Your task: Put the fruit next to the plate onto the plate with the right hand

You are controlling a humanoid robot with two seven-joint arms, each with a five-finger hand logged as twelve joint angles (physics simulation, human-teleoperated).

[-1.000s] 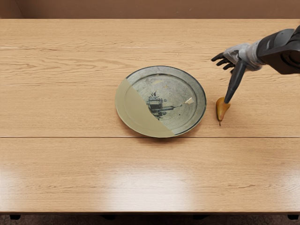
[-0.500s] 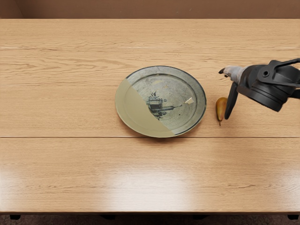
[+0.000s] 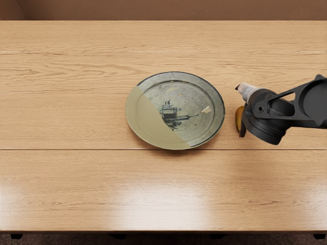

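Looking from the left, the wooden desk runs up to the plate, a round dish with a dark print at its centre and a plain tan segment on its left side; no fruit rests on it yet. Just beside its right rim, with a thin strip of wood between them, the pear lies on the desk where it lay a second ago, though much of it is now covered. What has changed is the right robot hand. A second ago it hung farther back with its fingers fanned and one long digit reaching down to the fruit. Since then the arm has rolled over and come nearer, so the dark wrist housing now sits over the pear's right side. I cannot tell whether the hand is spread or closed round the fruit, because the wrist hides it. I judge the grasp is under way, with the lift and short carry leftward still to do.
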